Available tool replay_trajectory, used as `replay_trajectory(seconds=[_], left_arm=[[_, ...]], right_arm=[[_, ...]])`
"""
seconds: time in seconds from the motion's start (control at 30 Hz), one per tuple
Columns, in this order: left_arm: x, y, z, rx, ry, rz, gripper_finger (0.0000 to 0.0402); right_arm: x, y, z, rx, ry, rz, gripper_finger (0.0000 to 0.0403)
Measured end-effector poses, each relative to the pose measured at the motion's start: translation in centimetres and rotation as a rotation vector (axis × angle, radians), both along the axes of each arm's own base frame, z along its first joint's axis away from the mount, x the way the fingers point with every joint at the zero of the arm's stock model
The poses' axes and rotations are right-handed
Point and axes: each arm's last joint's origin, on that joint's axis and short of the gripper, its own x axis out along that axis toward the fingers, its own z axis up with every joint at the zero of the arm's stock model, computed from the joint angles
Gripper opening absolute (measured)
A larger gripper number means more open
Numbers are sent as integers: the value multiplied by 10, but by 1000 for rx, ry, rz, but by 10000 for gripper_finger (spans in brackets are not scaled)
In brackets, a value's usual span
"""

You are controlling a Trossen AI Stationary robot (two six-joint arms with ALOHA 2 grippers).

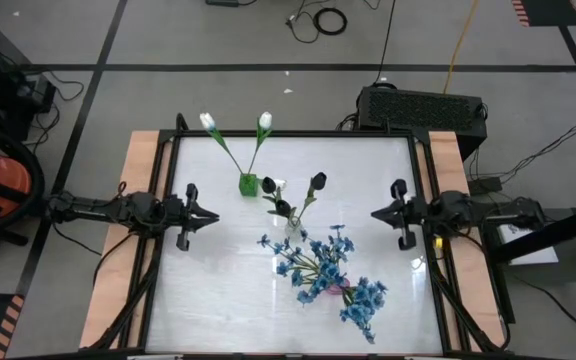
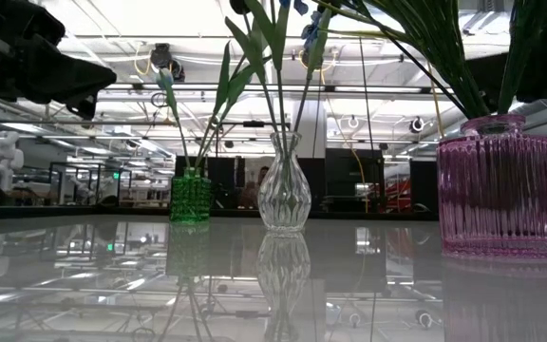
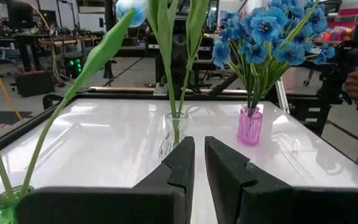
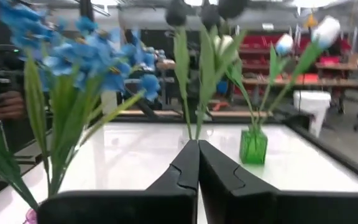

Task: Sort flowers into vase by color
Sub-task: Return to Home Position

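Flowers (three vases, three colors)

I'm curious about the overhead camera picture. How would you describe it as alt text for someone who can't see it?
Three small vases stand on a white table: white tulips in a green vase, black tulips in a clear vase, and blue flowers in a pink vase. The left pincer and right pincer point inward from either side, holding nothing.

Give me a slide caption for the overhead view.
Flowers sorted by color into green, clear and pink vases.
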Motion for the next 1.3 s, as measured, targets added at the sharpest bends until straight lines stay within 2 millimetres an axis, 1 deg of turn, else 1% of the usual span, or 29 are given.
replay_trajectory(seconds=[0.1, 0.2, 0.3, 0.43, 0.63, 0.93, 1.1, 1.3], left_arm=[[0, 0, -1, -11, 6, 0, 44], [0, 0, -1, -16, 8, 0, 44], [0, 0, -1, -15, 9, 0, 44], [0, 0, -1, -16, 11, 0, 44], [0, 0, -1, -22, 13, 1, 44], [0, 0, -1, -21, 15, 3, 44], [0, 0, -2, 0, 17, 1, 44], [0, -2, -2, 13, 23, -79, 42]], right_arm=[[0, -2, -3, 43, 34, -16, 0], [1, -3, -7, 51, 79, -45, 0], [1, -4, -8, 63, 83, -72, 0], [2, -4, -8, 60, 89, -67, 0], [2, -1, -9, 37, 99, 7, 0], [2, -2, -9, 34, 100, 1, 0], [2, -2, -9, 4, 99, -1, 0], [2, -2, -9, 13, 99, -1, 0]])
